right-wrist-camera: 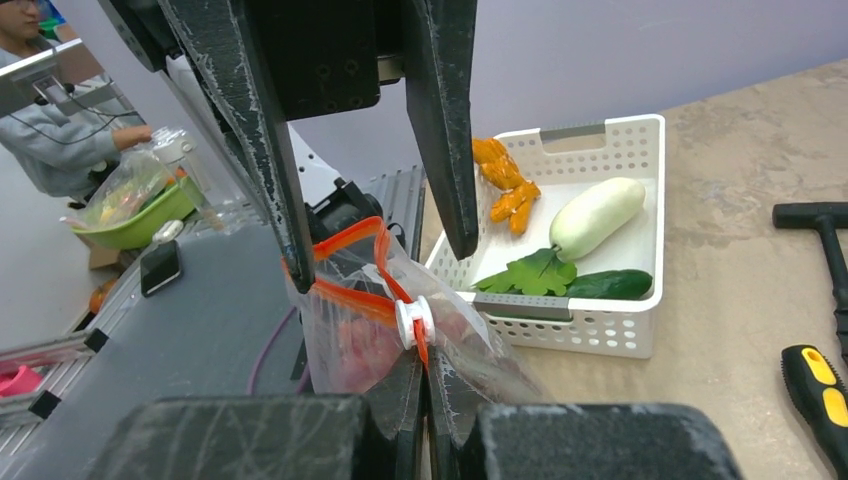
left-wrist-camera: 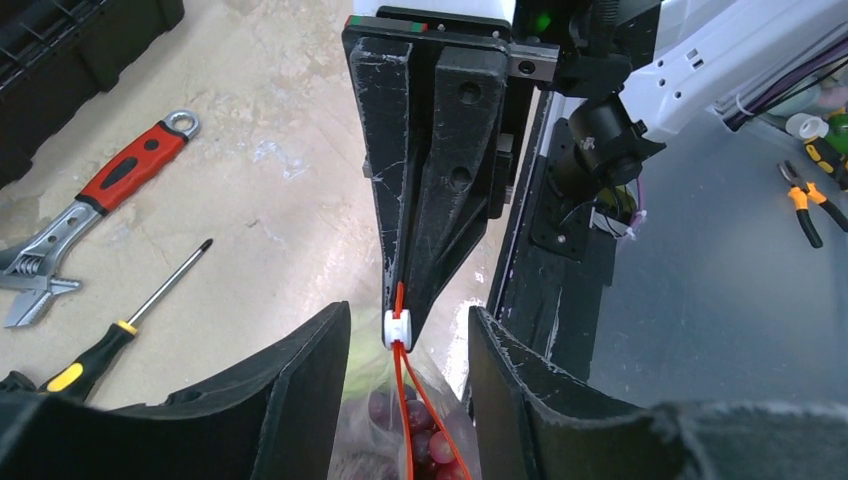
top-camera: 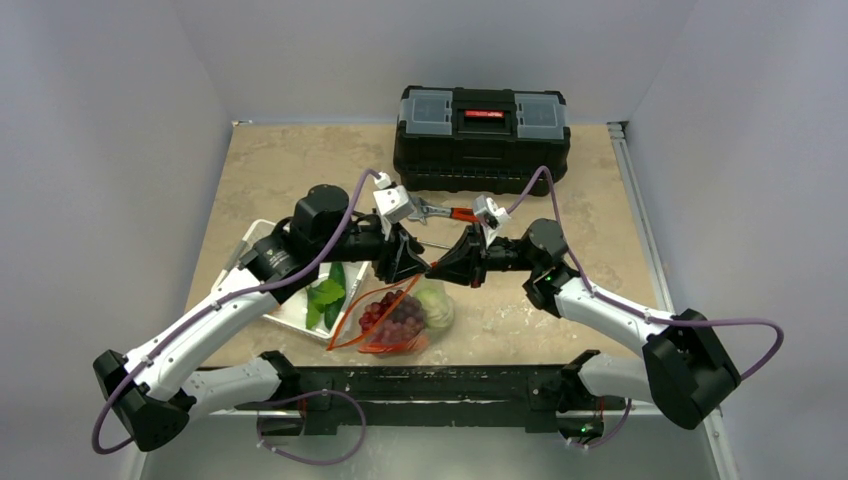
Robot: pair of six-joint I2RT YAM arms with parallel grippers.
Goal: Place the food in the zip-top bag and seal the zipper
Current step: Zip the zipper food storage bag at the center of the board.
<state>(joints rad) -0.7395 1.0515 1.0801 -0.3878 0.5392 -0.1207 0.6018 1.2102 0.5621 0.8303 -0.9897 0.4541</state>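
The clear crinkly zip-top bag (top-camera: 415,335), with purple grapes (top-camera: 393,315) and a pale cabbage (top-camera: 436,305) inside, lies near the front edge of the tan table (top-camera: 500,320), just beside the white perforated basket (right-wrist-camera: 600,130). The right gripper (left-wrist-camera: 401,300) is closed tight on the red-orange zipper (right-wrist-camera: 345,240) at its white slider (right-wrist-camera: 413,320). The left gripper (right-wrist-camera: 382,268) stands partly open astride the mouth, clamping nothing. To the right of the bag the table is bare.
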